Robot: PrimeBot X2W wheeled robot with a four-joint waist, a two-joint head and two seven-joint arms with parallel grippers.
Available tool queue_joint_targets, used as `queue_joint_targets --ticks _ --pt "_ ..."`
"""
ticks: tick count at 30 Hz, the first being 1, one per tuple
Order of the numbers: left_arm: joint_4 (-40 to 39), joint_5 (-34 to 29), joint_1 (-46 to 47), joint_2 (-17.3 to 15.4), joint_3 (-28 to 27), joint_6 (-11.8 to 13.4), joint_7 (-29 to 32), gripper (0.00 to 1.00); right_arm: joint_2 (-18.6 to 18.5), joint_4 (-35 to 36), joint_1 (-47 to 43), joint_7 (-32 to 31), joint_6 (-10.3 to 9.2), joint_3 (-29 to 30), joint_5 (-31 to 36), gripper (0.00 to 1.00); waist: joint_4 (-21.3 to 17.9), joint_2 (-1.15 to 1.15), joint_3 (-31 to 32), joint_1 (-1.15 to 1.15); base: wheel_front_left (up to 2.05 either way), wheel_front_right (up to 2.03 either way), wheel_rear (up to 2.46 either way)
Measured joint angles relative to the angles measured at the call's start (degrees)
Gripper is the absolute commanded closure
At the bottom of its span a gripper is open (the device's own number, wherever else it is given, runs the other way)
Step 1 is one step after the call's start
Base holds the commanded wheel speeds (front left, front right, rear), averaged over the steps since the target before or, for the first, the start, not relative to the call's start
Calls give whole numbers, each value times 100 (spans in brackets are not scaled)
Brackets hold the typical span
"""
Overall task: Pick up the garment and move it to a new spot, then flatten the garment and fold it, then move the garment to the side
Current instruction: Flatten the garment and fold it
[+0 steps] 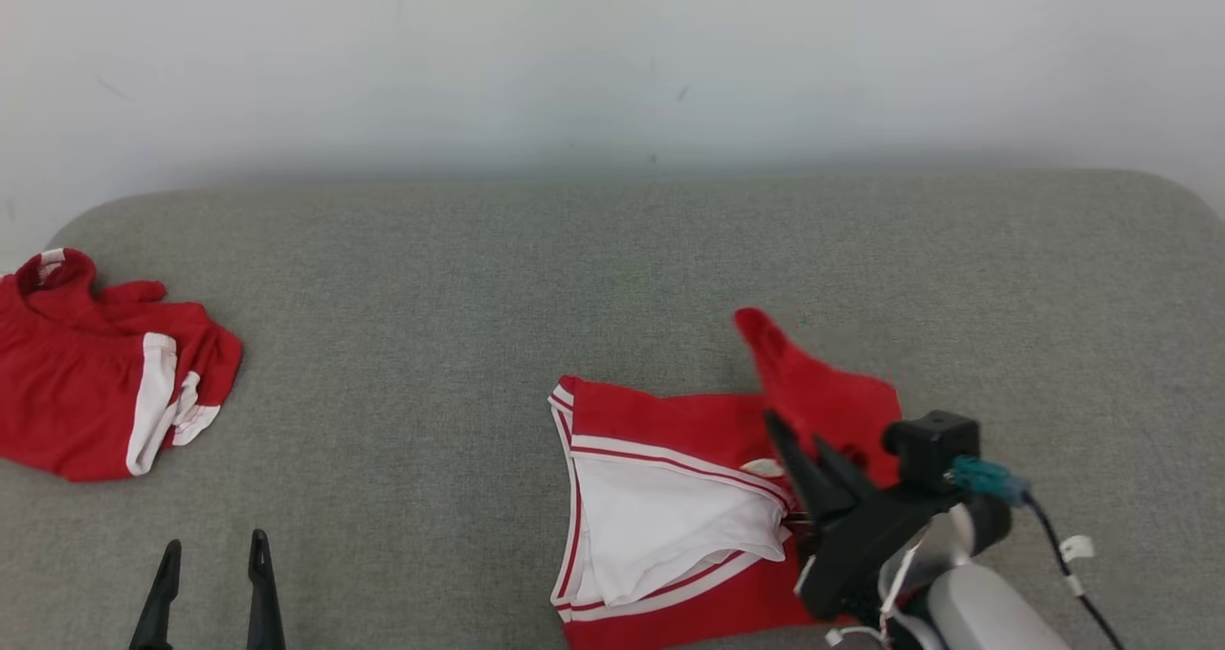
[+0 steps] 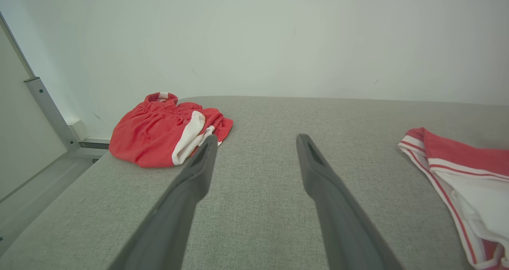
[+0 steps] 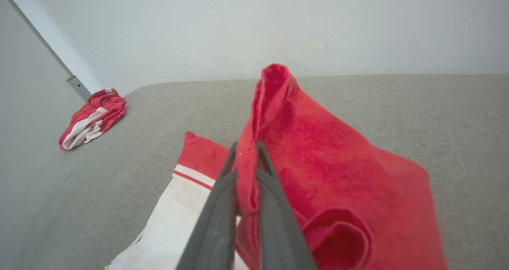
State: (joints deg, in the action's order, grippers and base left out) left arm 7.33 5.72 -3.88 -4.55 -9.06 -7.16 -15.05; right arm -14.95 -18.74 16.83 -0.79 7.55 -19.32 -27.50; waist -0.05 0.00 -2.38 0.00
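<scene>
Right gripper (image 1: 794,435) has its jaws clamped on a red fold of the garment (image 1: 670,497), near the counter's (image 1: 612,277) front edge, right of centre. The pinched flap rises in a ridge, tip pointing toward the wall; the striped edge runs front to back. Left gripper (image 1: 215,541) hovers, jaws apart. Another red garment (image 1: 96,392) lies far left.

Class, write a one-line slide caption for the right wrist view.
Right gripper pinching a raised fold of the red-and-white garment on the grey surface, a second crumpled garment lying beyond.
</scene>
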Motion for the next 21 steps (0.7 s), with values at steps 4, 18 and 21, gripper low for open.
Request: queue_joint_targets --ticks 4,18,21 --pt "51 2 78 11 34 -24 0 0 304 223 -75 -178 0 -246 54 100 69 0 -40 0 0 0 0" --pt "151 24 281 64 171 -25 0 0 932 -414 321 -131 0 -790 346 100 273 0 -175 0 0 0 0" --pt "169 35 283 71 198 -25 0 0 999 -719 395 -67 0 -814 369 85 312 0 -186 0 0 0 0"
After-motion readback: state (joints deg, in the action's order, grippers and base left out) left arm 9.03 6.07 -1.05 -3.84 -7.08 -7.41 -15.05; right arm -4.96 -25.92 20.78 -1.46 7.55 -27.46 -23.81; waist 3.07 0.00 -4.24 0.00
